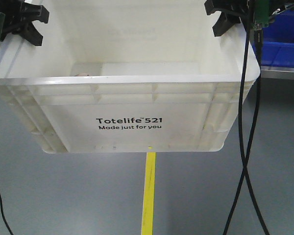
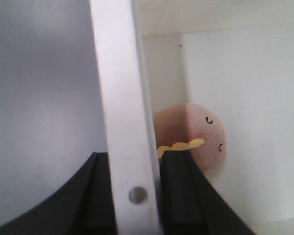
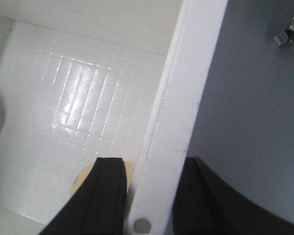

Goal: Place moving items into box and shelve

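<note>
The box [image 1: 127, 105], a white crate printed "Totelife 521", hangs above the grey floor, held by both side rims. My left gripper [image 1: 24, 22] is shut on the left rim [image 2: 120, 98], one black finger on each side of it [image 2: 134, 196]. A pale pink ball with a small face [image 2: 201, 132] lies inside against the wall, a yellow scrap [image 2: 183, 145] on it. My right gripper [image 1: 230, 14] is shut on the right rim [image 3: 186, 88], which runs between its fingers [image 3: 149, 196]. A pale yellowish ball [image 3: 81, 178] on the box floor is mostly hidden behind one finger.
A yellow tape line [image 1: 149, 191] runs along the floor under the box. Blue bins [image 1: 284, 39] stand on a metal ledge at the back right. Black cables [image 1: 247, 147] hang down at the right. A small metal piece [image 3: 289, 32] lies on the floor.
</note>
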### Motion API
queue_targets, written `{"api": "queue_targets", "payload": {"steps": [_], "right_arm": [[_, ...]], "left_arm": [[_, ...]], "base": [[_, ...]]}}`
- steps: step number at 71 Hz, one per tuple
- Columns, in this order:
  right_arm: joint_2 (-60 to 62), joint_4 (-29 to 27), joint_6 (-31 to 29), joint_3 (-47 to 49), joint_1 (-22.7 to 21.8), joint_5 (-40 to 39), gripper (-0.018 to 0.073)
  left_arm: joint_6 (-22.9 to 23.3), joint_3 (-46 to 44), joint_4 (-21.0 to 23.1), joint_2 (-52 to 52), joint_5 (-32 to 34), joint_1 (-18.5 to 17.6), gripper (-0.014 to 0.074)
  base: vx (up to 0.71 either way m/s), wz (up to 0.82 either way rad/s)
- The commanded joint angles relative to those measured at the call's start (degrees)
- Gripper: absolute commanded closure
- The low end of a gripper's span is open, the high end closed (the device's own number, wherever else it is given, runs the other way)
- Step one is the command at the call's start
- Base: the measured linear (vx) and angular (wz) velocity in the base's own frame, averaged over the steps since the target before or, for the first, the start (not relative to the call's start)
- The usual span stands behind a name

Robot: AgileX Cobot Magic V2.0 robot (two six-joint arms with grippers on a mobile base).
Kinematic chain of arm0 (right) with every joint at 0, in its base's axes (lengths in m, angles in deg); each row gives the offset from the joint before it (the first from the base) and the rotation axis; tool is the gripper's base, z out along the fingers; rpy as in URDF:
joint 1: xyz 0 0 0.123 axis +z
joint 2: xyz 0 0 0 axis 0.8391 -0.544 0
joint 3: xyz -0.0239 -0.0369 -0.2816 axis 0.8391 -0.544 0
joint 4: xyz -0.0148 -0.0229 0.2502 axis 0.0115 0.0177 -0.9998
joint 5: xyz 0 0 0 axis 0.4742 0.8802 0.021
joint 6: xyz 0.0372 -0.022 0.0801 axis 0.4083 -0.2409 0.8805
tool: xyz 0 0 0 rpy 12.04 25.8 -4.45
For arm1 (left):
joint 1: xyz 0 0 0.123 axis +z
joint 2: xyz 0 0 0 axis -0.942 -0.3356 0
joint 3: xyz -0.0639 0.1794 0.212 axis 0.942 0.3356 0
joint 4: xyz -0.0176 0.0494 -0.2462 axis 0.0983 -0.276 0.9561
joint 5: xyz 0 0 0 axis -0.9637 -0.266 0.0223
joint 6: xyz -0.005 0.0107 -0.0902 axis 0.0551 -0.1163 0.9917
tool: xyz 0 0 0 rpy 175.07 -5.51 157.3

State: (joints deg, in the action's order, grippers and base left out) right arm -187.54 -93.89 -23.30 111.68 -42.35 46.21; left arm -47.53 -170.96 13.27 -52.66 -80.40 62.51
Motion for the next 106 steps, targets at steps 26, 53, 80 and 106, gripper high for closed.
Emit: {"api": "queue_targets", "payload": {"steps": [26, 53, 80, 106], "right_arm": [[3.76, -9.99, -2.04, 2.55, 1.02, -4.3, 0.0571], [3.76, -9.96, -2.04, 2.55, 1.02, -4.3, 0.0571], [3.76, -10.19, -2.04, 2.55, 1.02, -4.3, 0.0571], [3.76, -10.19, -2.04, 2.55, 1.02, -4.3, 0.0571]], "left_arm": [[-0.57, -2.53, 8.41, 3.56, 6.76, -0.99, 0.0613], [-0.57, -2.53, 8.41, 3.56, 6.83, -0.99, 0.0613], [-0.57, -2.53, 8.43, 3.56, 6.82, -0.99, 0.0613], [-0.57, -2.53, 8.43, 3.56, 6.83, -0.99, 0.0613]], "base": [[0.48, 0.1], [0.51, 0.07], [0.52, -0.01], [0.53, -0.03]]}}
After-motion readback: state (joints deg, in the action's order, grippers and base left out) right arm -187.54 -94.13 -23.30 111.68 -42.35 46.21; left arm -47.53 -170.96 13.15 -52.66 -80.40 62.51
